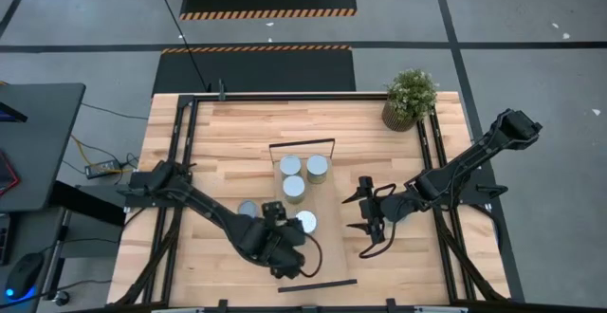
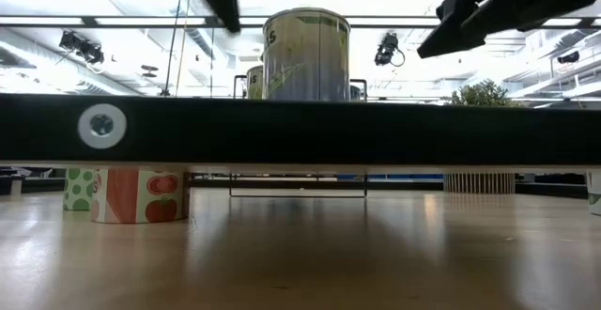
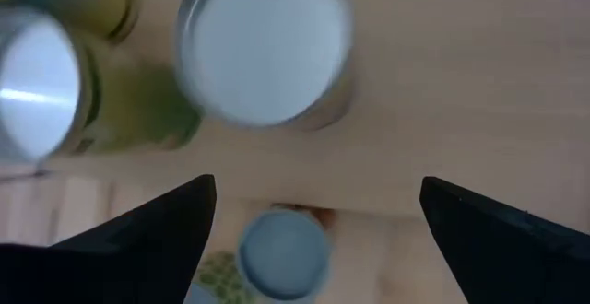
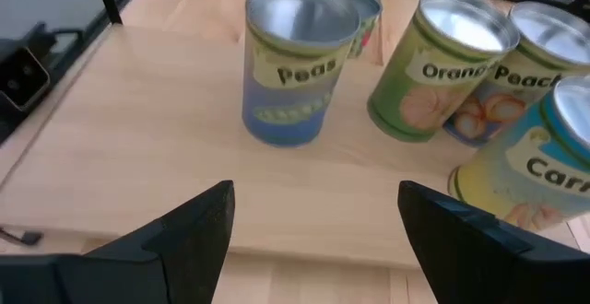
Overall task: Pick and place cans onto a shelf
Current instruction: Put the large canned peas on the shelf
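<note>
Left gripper (image 1: 292, 247), jaws spread wide and empty, hangs over the shelf (image 1: 327, 247) just above the peas can (image 1: 305, 221); any sideways drift risks toppling it into three cans (image 1: 293, 189) just beyond.

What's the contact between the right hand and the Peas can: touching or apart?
Apart. The right wrist view shows a stretch of bare shelf between the open right hand and the Peas can.

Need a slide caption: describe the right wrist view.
Right gripper, fingers apart and empty, faces four labelled cans standing on the shelf.
</note>
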`<action>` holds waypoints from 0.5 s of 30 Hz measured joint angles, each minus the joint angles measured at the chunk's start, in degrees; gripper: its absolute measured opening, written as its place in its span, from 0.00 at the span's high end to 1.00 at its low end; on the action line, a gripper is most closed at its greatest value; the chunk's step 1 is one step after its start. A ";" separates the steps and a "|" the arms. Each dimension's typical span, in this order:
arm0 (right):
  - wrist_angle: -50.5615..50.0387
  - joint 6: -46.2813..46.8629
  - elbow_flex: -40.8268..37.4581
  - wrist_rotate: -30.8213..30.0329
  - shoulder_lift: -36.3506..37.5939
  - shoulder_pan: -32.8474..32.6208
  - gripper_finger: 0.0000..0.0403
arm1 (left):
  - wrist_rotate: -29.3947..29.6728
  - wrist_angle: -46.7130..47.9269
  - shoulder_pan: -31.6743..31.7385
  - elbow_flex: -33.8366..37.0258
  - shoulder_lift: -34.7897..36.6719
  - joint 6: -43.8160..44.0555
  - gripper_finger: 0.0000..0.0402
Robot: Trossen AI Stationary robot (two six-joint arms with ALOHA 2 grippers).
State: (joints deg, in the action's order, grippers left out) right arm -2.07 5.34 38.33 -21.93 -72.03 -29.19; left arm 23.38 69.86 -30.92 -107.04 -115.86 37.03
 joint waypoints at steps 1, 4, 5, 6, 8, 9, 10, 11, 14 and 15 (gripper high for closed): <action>0.48 -0.23 0.01 -0.01 -0.01 0.00 0.22 | 0.86 -0.03 0.00 1.21 -0.04 0.59 0.04; 1.03 -0.61 0.00 -0.07 -0.07 0.00 0.22 | 4.24 -1.73 0.73 4.76 0.01 1.29 0.04; 1.12 -0.63 0.00 -0.07 -0.07 0.00 0.22 | 5.98 -2.59 1.07 5.84 -0.01 1.30 0.04; 1.14 -0.87 0.00 -0.08 -0.07 0.00 0.22 | 7.82 -3.31 1.45 6.77 -0.02 1.29 0.04; 1.16 -1.00 0.00 -0.09 -0.07 0.00 0.22 | 11.41 -4.80 2.22 8.05 -0.02 0.75 0.04; 1.16 -1.00 0.00 -0.09 -0.07 0.00 0.22 | 13.24 -5.59 2.59 8.58 -0.02 0.15 0.04; 1.17 -1.02 0.00 -0.09 -0.07 0.00 0.22 | 15.06 -6.47 2.90 9.12 -0.02 -0.09 0.04; 1.16 -1.02 0.00 -0.09 -0.07 0.00 0.22 | 16.65 -7.63 3.29 9.56 -0.02 -0.20 0.04; 1.16 -1.02 0.00 -0.09 -0.07 0.00 0.22 | 19.00 -9.29 4.40 10.00 -0.41 -0.53 0.04; 1.14 -1.00 0.00 -0.09 -0.07 0.00 0.22 | 18.79 -8.97 4.65 10.05 -0.41 -0.66 0.04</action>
State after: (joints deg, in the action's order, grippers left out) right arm -0.93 4.34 38.33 -22.02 -72.10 -29.19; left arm 42.17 60.88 -26.27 -96.99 -116.27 36.37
